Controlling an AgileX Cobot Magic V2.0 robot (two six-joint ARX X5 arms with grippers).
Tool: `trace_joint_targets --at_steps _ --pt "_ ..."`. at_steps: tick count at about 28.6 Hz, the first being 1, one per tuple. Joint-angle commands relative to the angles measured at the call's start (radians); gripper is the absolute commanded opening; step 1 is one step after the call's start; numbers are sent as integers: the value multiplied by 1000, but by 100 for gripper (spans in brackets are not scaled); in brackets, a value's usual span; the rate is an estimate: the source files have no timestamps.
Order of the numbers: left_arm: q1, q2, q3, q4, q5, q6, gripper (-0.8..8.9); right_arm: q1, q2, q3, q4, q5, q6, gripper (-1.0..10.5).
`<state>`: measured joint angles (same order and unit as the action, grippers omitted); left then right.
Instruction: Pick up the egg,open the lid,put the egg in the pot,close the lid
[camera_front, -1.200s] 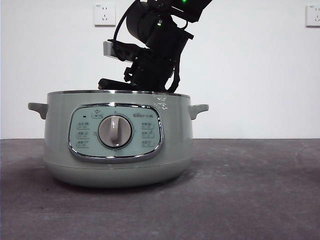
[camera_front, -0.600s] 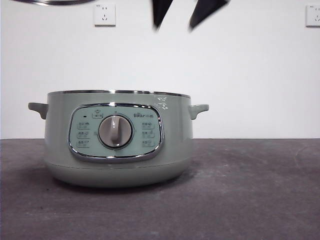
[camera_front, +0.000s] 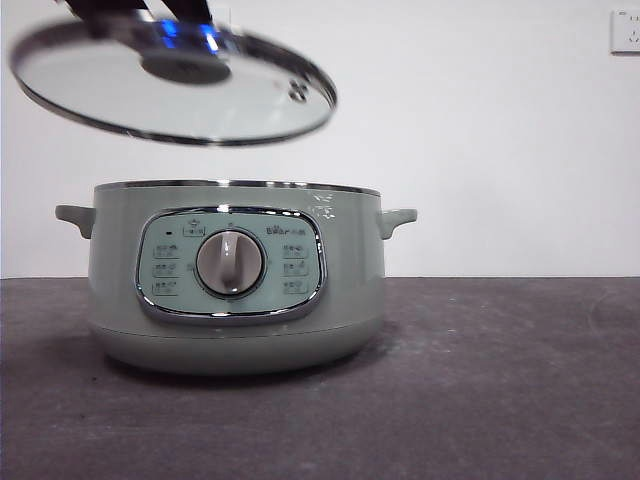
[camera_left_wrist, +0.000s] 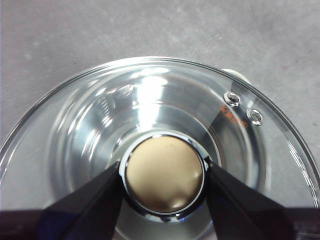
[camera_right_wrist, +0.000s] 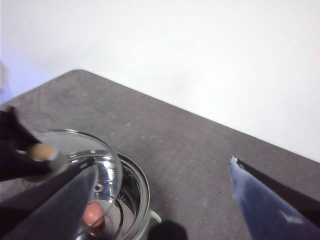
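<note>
Clamped on the tan knob, our left gripper holds the round clear glass lid with its shiny steel rim from above, one black jaw on each side of the knob. We carry the lid tilted, hanging in the air above the pot and off toward one side, apart from its rim, which we judge leaves room for it to come down squarely.

Below the gripper stands the large round pale sage-green electric cooker, the pot of the task, open at the top on the dark grey table.

Our right gripper waits high above with its jaws spread wide and nothing between them. From there we see the small brown-orange egg already lying inside the pot, so closing the lid is what remains.
</note>
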<state>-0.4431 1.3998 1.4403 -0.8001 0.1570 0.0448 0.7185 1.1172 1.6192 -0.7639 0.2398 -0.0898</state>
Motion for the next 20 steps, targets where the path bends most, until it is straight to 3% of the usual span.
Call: trace_joint_targets --at_steps 1,20 --pt "-12 34 18 76 8 11 -8 0 -33 -4 -26 3 12 445" --pt "-44 206 18 174 -1 8 -8 1 -104 -4 -165 -3 44 445"
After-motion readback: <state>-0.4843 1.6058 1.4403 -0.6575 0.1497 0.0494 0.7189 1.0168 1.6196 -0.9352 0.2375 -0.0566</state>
